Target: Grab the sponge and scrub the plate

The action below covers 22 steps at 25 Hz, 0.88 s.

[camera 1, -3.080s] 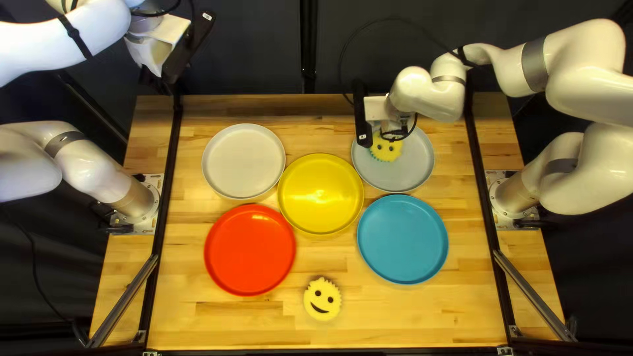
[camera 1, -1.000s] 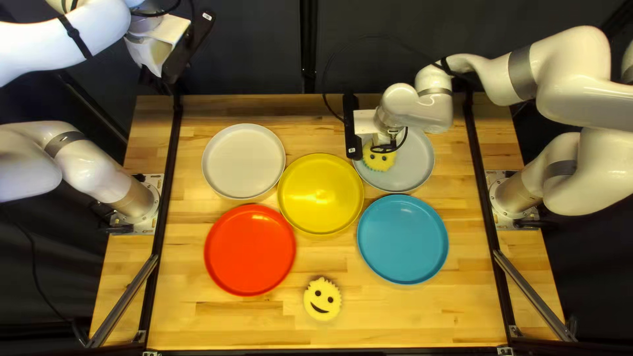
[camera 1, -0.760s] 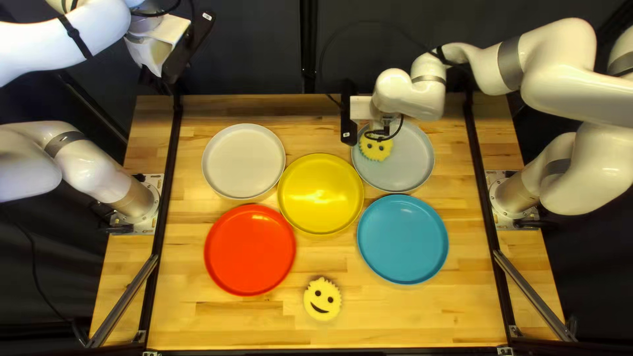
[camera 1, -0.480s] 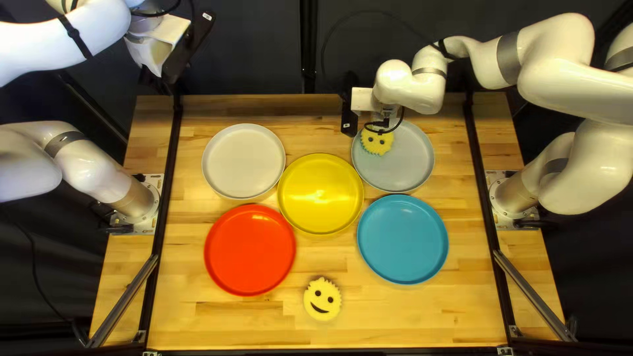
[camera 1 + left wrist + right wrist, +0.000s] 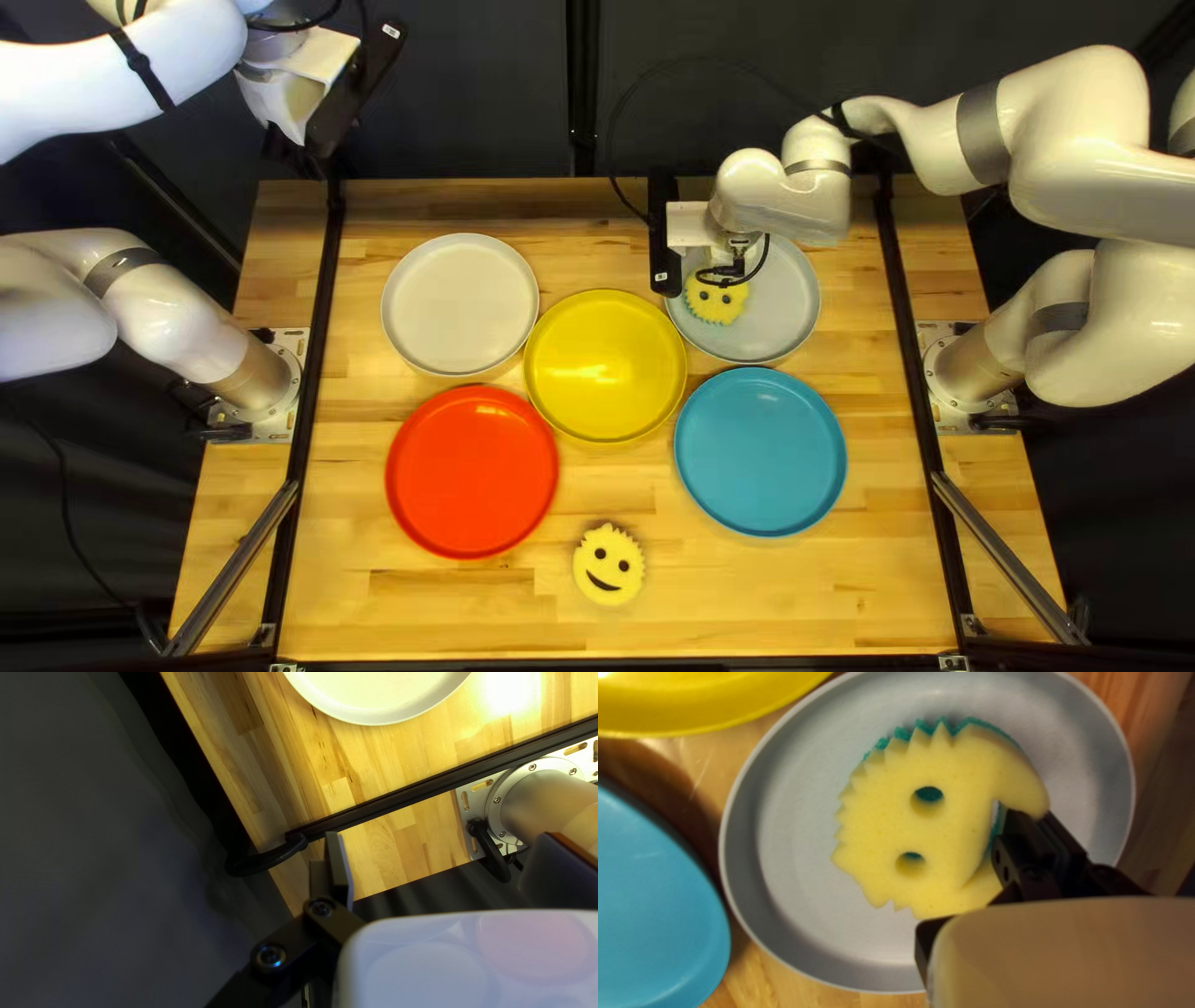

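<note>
Reference item for all positions: the yellow plate (image 5: 605, 366). Holding the sponge (image 5: 946, 821) in the right gripper (image 5: 737, 264), clamped on the sponge's mouth-side strip, with both fingers close together. Positioned within the rim of the gray plate (image 5: 789, 299), just beyond the yellow plate and to its right, in the part of the gray plate nearer the yellow plate. Facing up with the yellow foam side, two eye holes and the toothed edge exposed; showing a green layer underneath along that edge. Cannot tell how firmly pressed against the gray plate.

Holding nothing in the left gripper (image 5: 299, 149), with its fingers spread apart; raised beyond the yellow plate and well to its left, past the table's far edge.

Remaining layout, by reference to the yellow plate:
- Just beyond and to the left: the white plate (image 5: 459, 304), flat on the table (image 5: 871, 585).
- Nearer the near edge and to the left: the red plate (image 5: 472, 472).
- Nearer the near edge and to the right: the blue plate (image 5: 761, 451).
- Directly toward the near edge, well apart: a second sponge (image 5: 609, 564), smiling face up, on bare wood.
</note>
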Available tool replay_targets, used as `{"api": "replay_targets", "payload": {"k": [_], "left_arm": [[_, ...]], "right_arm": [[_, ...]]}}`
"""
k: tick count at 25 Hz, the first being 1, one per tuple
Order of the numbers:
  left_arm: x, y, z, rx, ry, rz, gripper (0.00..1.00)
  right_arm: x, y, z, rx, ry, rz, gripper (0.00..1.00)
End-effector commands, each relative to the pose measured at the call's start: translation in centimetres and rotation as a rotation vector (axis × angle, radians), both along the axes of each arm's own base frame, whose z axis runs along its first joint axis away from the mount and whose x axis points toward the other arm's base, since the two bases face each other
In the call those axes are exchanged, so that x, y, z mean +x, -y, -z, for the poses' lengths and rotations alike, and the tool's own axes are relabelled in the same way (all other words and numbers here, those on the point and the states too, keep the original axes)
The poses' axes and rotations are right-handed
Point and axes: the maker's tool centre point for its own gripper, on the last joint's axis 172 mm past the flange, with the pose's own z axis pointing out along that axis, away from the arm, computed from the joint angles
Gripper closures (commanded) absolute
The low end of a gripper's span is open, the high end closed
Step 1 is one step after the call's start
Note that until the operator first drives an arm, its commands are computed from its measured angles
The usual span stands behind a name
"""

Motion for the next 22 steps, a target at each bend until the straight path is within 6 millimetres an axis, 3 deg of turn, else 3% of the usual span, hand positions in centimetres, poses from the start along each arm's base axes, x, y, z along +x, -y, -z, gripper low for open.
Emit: {"api": "replay_targets", "payload": {"k": [1,4,19,22], "left_arm": [[0.0,0.0,0.0,0.000,0.000,0.000,0.00],[0.0,0.0,0.0,0.000,0.000,0.000,0.00],[0.0,0.0,0.0,0.000,0.000,0.000,0.00],[0.0,0.0,0.0,0.000,0.000,0.000,0.00]], "right_arm": [[-0.2,-0.4,-2.3,0.069,0.010,-0.002,1.00],[-0.1,-1.2,-3.1,0.107,0.009,-0.010,1.00],[-0.1,-1.2,-3.4,0.104,0.013,-0.006,1.00],[-0.2,-2.9,-3.8,0.085,0.021,0.011,1.00]]}}
